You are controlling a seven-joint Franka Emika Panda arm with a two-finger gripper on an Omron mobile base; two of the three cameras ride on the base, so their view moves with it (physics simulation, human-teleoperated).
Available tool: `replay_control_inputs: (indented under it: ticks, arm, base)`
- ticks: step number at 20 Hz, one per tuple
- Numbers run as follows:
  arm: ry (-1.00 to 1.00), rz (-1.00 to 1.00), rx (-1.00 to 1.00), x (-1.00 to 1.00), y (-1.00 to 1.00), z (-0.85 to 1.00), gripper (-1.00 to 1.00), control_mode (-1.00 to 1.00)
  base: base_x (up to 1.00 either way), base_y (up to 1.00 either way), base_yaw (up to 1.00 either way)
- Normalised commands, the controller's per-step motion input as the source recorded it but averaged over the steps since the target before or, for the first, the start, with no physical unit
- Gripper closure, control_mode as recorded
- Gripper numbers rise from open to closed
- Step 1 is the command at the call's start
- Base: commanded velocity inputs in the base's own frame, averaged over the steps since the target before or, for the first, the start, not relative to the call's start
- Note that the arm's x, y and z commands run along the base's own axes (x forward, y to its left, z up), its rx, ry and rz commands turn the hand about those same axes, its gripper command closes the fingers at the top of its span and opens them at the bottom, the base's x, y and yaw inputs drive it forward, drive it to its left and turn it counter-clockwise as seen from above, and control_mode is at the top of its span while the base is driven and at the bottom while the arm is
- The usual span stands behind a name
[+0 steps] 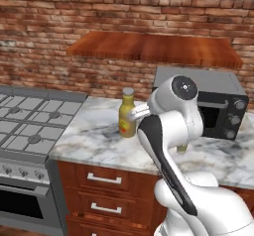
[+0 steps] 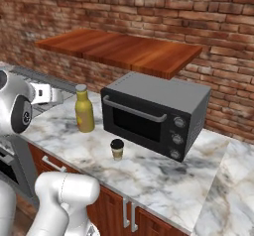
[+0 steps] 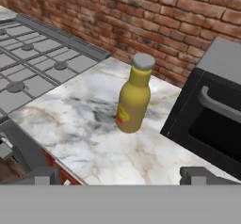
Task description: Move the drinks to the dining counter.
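Drinks are what we are after, and two of them stand on the marble bench (image 2: 163, 180) along the brick wall: the mustard-yellow bottle (image 3: 134, 96) upright between the stove (image 1: 30, 123) and the microwave (image 2: 154, 113), and the small paper cup (image 2: 117, 149) with its black lid just in front of the microwave door. Neither has reached the dining counter, so we judge the task barely begun.

Our claw (image 3: 122, 175) hangs released, its two tips spread wide at the bottom of the hand view with nothing between them. It sits back from the bench edge and well short of the bottle, looking down at it at an angle. We read that as a lining-up pose: the bottle falls roughly midway between the tips, so a straight advance would bring them to either side of its body.

Standing clear of the microwave and the wall, the bottle leaves us room on both flanks. Being tall and narrow, it could tip if a tip clips it first.
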Motion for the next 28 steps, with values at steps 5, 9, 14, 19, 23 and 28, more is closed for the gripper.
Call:
replay_control_inputs:
  ticks: [5, 9, 14, 19, 23, 28]
  arm:
    - [-0.19, -0.07, 0.00, 0.01, 0.13, -0.07, -1.00, -1.00]
    - [-0.05, -0.17, 0.00, 0.00, 0.00, -0.02, -1.00, -1.00]
    - [-0.01, -0.13, 0.00, 0.00, 0.00, 0.00, -1.00, -1.00]
    - [0.00, -0.03, 0.06, 0.00, 0.00, 0.00, -1.00, -1.00]
    - [-0.08, 0.00, 0.03, 0.00, 0.00, 0.00, -1.00, -1.00]
    - [-0.20, 0.00, 0.01, 0.00, 0.00, 0.00, -1.00, -1.00]
  base:
    - [0.00, 0.00, 0.00]
    - [0.00, 0.00, 0.00]
    - [0.00, 0.00, 0.00]
    - [0.00, 0.00, 0.00]
    - [0.00, 0.00, 0.00]
    - [0.00, 0.00, 0.00]
